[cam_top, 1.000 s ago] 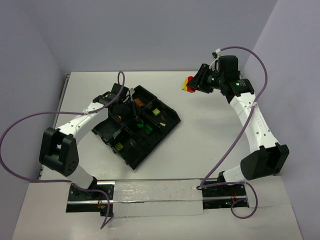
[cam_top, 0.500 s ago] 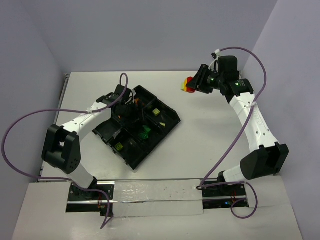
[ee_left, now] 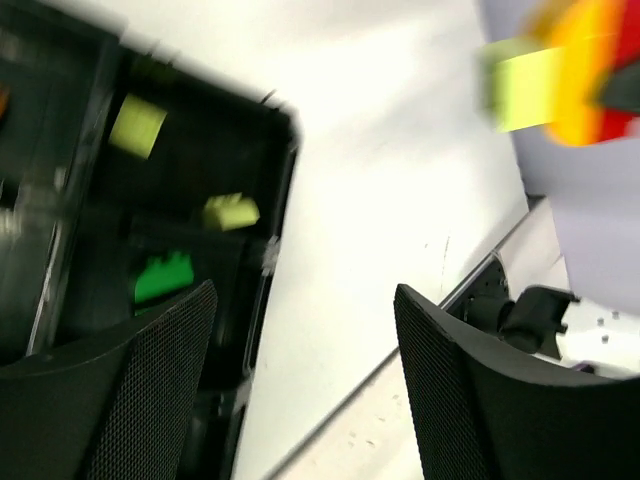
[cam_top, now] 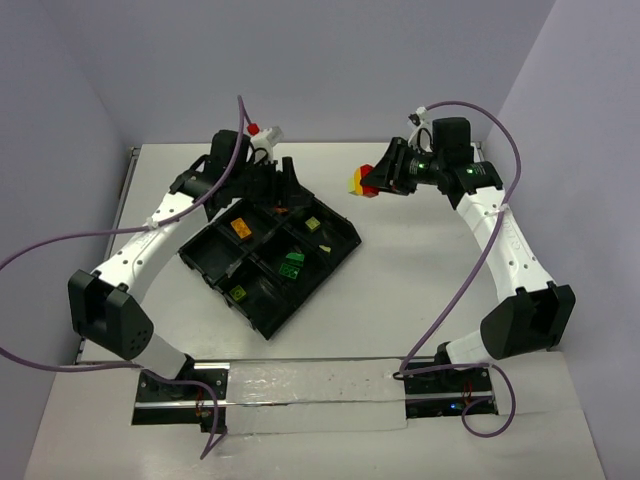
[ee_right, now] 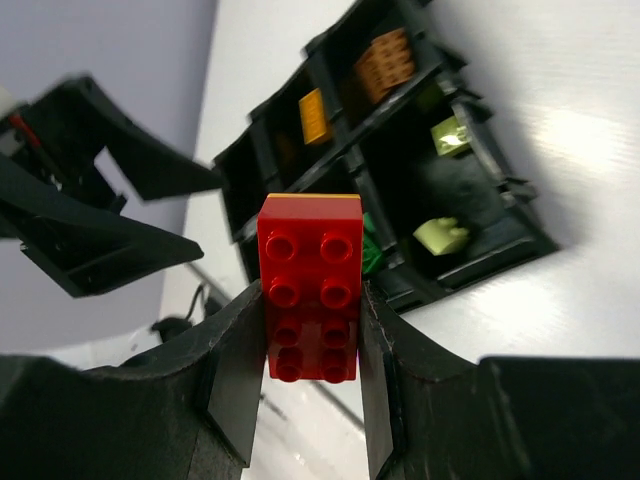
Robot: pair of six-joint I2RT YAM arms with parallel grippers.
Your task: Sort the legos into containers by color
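Observation:
The black tray (cam_top: 335, 262) holds legos in its containers: orange ones (cam_top: 240, 226), pale yellow-green ones (cam_top: 313, 224) and two green ones (cam_top: 291, 262). My left gripper (cam_top: 282, 183) hovers open and empty above the tray's far corner; its fingers (ee_left: 150, 385) frame bare table in the left wrist view. My right gripper (cam_top: 380, 180) is raised right of the tray, shut on a red brick (ee_right: 310, 290). Yellow and pale yellow-green bricks (cam_top: 356, 181) are stuck to that brick's far end. The same stack (ee_left: 560, 70) shows blurred in the left wrist view.
In the right wrist view the tray (ee_right: 505, 240) lies beyond the red brick, with orange bricks (ee_right: 385, 62) in its far containers and the left gripper (ee_right: 100, 215) at the left. Grey walls close the table's back and sides.
My left gripper opened, rose out of the tray and swung toward the back; an orange brick now shows in the left container. My right gripper shifted left with its stack.

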